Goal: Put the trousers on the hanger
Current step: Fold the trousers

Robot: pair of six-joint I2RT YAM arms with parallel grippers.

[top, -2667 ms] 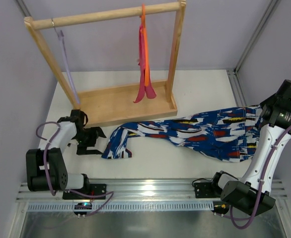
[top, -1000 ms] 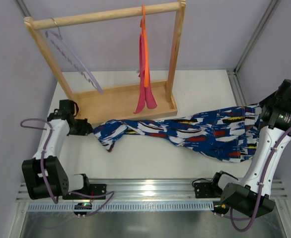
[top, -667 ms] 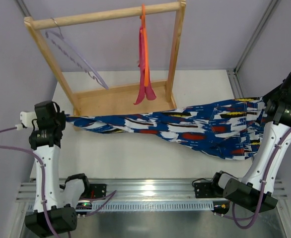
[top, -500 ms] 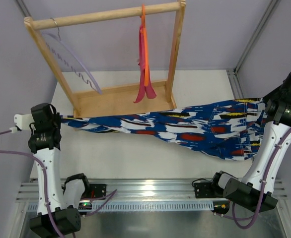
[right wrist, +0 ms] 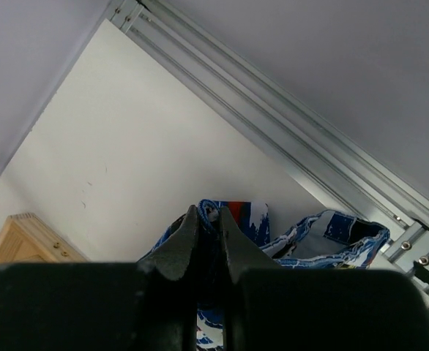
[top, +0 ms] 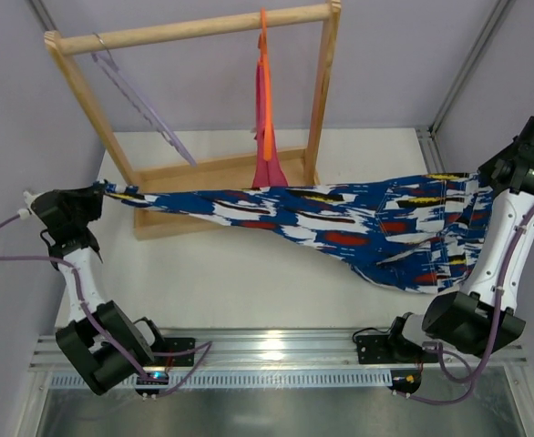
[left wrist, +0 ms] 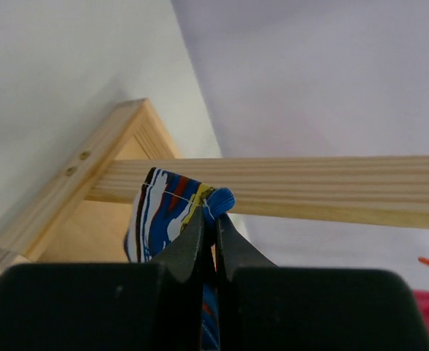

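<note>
White desk [top: 249, 282], wooden rack [top: 203, 27]: the trousers [top: 340, 228], lately slack, are now stretching taut above it between left gripper [left wrist: 211, 217] and right gripper [right wrist: 207, 212], each pinching an end, nearing the bare hanger [top: 144, 109].

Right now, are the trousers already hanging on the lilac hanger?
No, the trousers stretch between the left gripper and right gripper, while the hanger hangs bare on the wooden rail.
</note>
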